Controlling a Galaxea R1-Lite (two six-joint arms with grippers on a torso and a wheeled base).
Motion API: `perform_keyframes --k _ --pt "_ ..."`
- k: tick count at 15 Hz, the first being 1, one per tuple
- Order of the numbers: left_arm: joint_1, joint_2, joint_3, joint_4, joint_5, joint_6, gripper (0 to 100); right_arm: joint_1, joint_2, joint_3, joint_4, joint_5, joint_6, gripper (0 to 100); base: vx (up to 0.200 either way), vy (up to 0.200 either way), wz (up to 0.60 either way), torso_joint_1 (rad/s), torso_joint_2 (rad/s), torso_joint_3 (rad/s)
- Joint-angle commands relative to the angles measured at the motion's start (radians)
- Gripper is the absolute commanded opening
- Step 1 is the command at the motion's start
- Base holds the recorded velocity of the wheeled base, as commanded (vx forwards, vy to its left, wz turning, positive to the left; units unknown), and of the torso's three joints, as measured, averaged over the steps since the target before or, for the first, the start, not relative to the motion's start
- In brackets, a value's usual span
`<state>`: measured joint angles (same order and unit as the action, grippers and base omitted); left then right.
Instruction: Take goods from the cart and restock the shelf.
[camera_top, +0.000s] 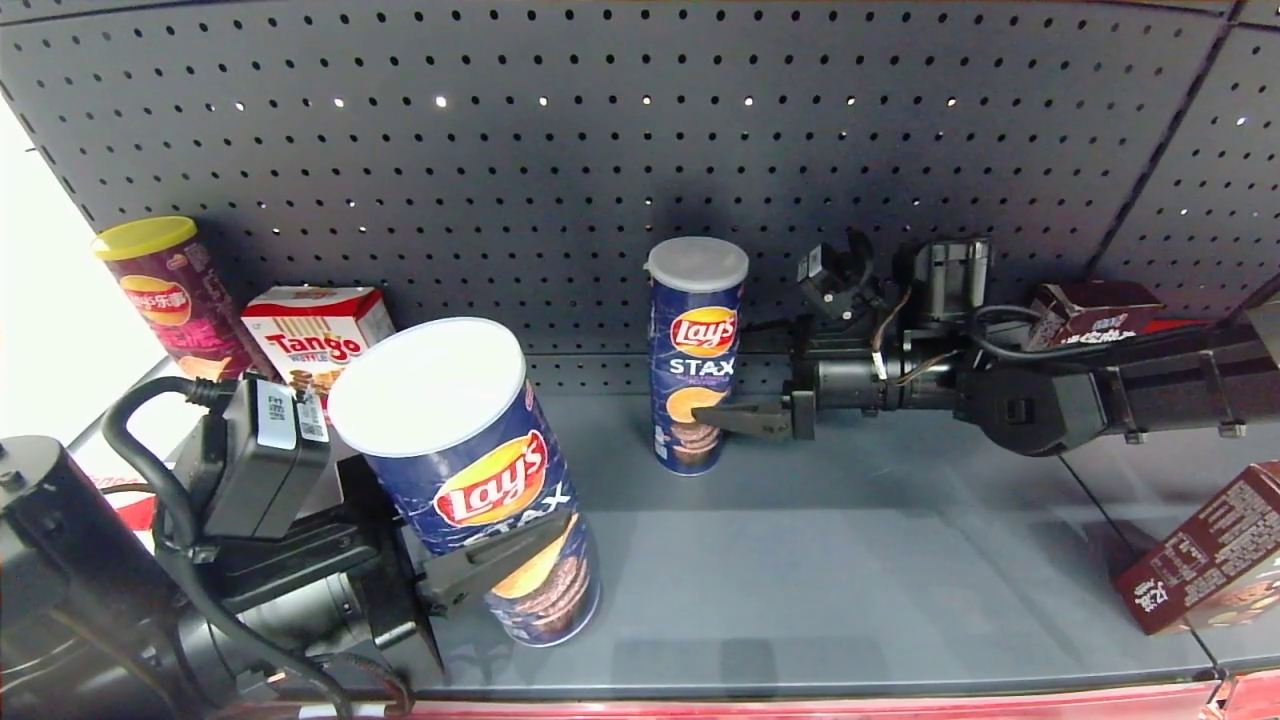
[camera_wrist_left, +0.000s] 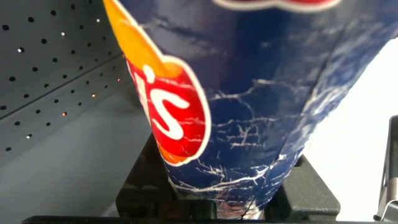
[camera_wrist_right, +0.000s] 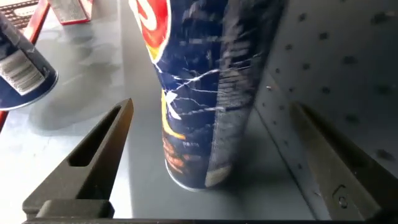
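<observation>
A blue chips can with a white lid (camera_top: 470, 470) leans over the front left of the shelf floor (camera_top: 850, 560). My left gripper (camera_top: 510, 570) is shut on its lower half. In the left wrist view that can (camera_wrist_left: 249, 112) stands just above the gripper's base. A second blue chips can (camera_top: 693, 350) stands upright at the back centre, near the pegboard. My right gripper (camera_top: 715, 415) is open around its lower part, level with the shelf. In the right wrist view this can (camera_wrist_right: 199, 93) stands between the spread fingers (camera_wrist_right: 93, 162) with a gap on each side.
A dark red can with a yellow lid (camera_top: 170, 290) and a red-and-white wafer box (camera_top: 315, 335) stand at the back left. Brown boxes sit at the back right (camera_top: 1095, 310) and front right (camera_top: 1210, 550). The pegboard wall (camera_top: 640, 130) closes the back.
</observation>
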<state>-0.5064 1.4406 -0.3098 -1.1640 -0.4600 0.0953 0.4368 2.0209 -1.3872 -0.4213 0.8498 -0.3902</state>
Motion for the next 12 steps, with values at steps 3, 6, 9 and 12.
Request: perform_keyframes --k 3,6,9,12 --pt "0.006 0.001 0.0 0.0 0.0 0.0 0 0.016 0.064 -0.035 -0.001 0.015 0.001 100 0.0 0.0 0.0 0.0 0.0 0.0" --pt "0.006 0.001 0.001 0.0 0.003 0.0 0 0.019 0.101 -0.078 -0.001 0.014 0.005 100 0.0 0.0 0.0 0.0 0.0 0.0" --pt "0.006 0.001 0.011 0.0 0.004 0.0 0 0.031 0.15 -0.145 -0.002 0.018 0.01 100 0.0 0.0 0.0 0.0 0.0 0.0" --pt "0.006 0.001 0.011 0.0 0.015 0.0 0 0.053 0.176 -0.174 -0.024 0.028 0.036 0 0.0 0.0 0.0 0.0 0.0 0.0"
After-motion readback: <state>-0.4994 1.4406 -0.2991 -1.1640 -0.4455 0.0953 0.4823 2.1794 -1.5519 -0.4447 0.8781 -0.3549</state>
